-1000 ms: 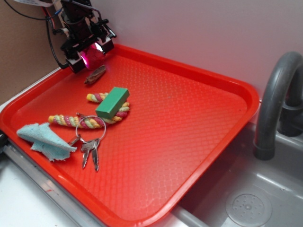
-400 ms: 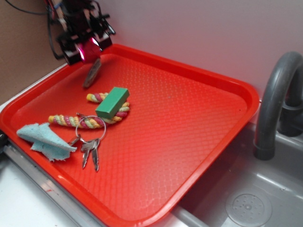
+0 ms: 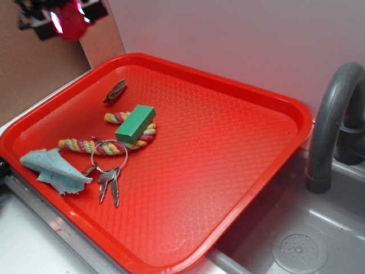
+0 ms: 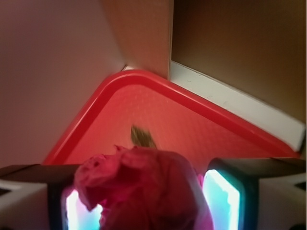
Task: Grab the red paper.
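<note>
between my two lit pads the red paper (image 4: 141, 189) sits clamped, a creased crimson wad filling the gap, so i read the jaws as closed on it; the gripper (image 3: 63, 20) hangs up at the top left corner of the exterior view, clear of the tray (image 3: 239, 142) and above its far left corner, with the red paper (image 3: 71, 24) showing as a dark red lump in its grip. below it on the tray floor lies the wood chip (image 3: 115, 91), also visible past the wad from the wrist (image 4: 141, 138). nearer me are the green block (image 3: 136, 123) resting on the rope toy (image 3: 108, 142), then the keys (image 3: 108, 171) and the blue cloth (image 3: 54, 168); a grey faucet (image 3: 331, 125) stands over the sink at right
</note>
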Robot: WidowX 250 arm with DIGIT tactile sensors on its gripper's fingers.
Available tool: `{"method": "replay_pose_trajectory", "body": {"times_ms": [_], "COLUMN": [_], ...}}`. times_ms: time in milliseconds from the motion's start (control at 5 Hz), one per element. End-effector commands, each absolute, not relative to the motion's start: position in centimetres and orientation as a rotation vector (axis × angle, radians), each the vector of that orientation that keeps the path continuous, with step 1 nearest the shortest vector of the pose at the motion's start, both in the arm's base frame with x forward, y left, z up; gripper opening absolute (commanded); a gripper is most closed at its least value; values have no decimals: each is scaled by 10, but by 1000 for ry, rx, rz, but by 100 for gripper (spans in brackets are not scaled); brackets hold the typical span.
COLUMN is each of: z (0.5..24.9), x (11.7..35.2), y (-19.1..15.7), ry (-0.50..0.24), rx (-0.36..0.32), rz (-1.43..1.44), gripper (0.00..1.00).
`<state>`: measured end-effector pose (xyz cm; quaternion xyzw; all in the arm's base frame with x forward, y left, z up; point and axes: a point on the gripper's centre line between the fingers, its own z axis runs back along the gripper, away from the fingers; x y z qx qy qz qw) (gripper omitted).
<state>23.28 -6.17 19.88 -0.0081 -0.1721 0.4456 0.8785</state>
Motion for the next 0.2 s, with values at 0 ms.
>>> {"method": "replay_pose_trajectory", "body": {"times_ms": [0], "z": [285], "x": [203], "y": [-47], "ry": [-362], "rx": [-236], "rz": [593], "gripper": [0]}}
